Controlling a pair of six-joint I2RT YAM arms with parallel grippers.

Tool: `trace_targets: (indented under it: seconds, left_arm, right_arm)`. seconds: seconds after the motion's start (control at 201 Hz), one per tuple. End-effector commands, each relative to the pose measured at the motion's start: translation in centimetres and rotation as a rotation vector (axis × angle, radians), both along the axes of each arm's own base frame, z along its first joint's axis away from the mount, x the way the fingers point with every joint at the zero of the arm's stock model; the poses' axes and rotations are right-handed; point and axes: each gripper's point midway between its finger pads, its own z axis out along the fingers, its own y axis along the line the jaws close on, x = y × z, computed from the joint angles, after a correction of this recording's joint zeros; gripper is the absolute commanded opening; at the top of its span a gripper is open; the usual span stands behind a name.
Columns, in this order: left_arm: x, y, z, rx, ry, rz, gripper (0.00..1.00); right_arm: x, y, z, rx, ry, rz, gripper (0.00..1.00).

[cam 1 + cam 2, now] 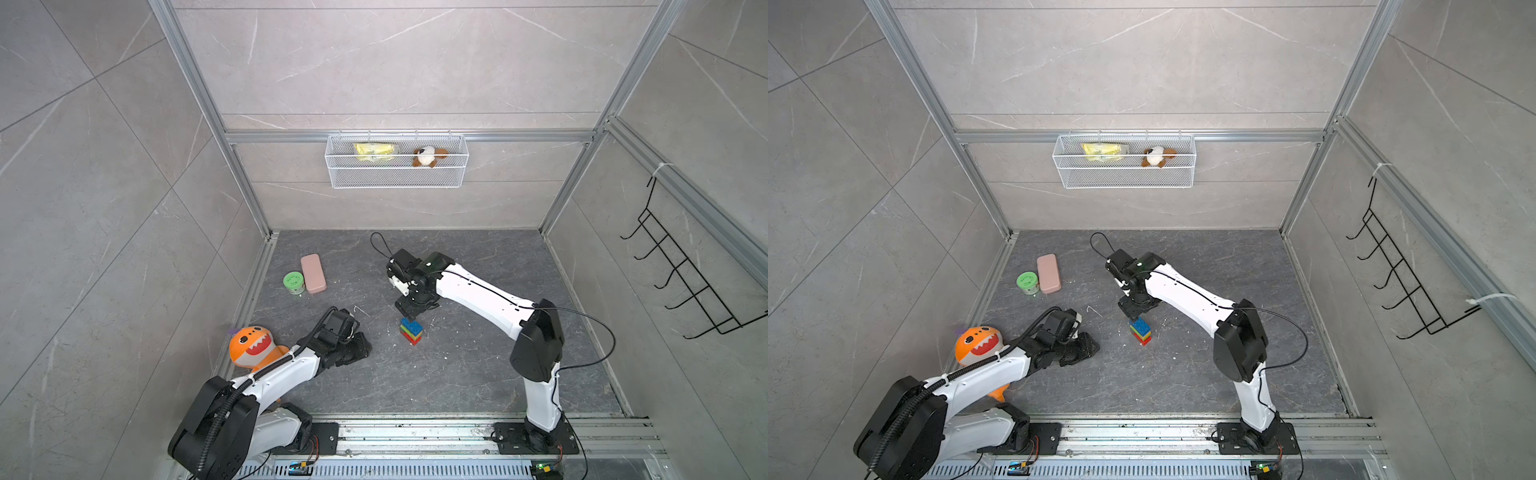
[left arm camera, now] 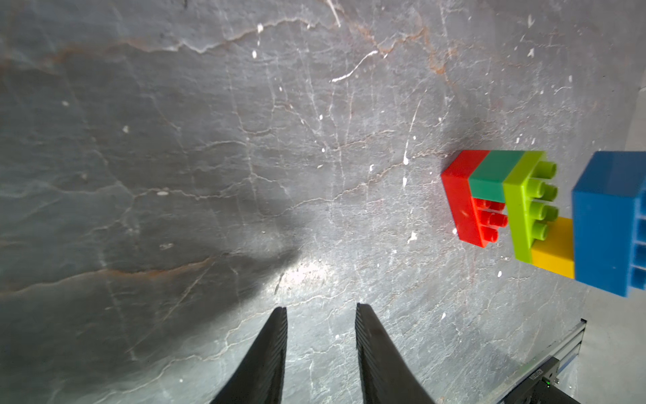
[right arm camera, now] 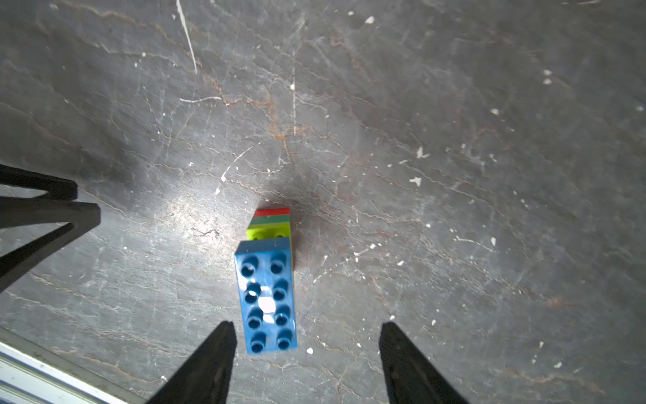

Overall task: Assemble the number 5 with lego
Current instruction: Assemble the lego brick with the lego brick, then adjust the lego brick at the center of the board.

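Note:
The lego stands on the dark floor as one joined figure, the number 5. Its rows from the top are blue, yellow, lime green, dark green and red. My right gripper hangs open just above the blue brick, its fingers clear of it. My left gripper is open to the figure's left, low over the floor, with nothing between its fingers.
A pink rounded block and a green round tub lie at the back left. An orange shark plush sits by the left arm. A wire basket hangs on the back wall, a black hook rack on the right wall.

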Motion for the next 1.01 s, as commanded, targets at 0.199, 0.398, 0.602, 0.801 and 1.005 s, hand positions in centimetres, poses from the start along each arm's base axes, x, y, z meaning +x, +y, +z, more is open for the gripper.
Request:
trace_targets:
  seconds: [0.199,0.398,0.602,0.801,1.005]
  left_arm:
    - [1.2,-3.7,2.2,-0.02,-0.018,-0.076,0.38]
    - [2.0,-6.3,3.4,-0.006,-0.046,-0.122,0.39]
    - [1.9,-7.6,3.8,0.027,-0.054,-0.149,0.39]
    - [1.8,-7.7,4.3,0.045,-0.068,-0.138,0.46]
    - [1.7,-7.3,4.2,0.052,-0.069,-0.118,0.47]
  right_arm:
    - [0.2,-4.2,-1.1,0.098,-0.006,-0.177,0.62]
    - [0.0,-6.3,-3.9,0.122,0.022,-0.25,0.6]
    - [0.0,-6.7,-6.8,0.178,0.053,-0.311,0.55]
    - [0.2,-6.3,-8.9,0.228,0.069,-0.354,0.46]
    - [-0.2,-5.4,-11.1,0.285,0.122,-0.387,0.37]
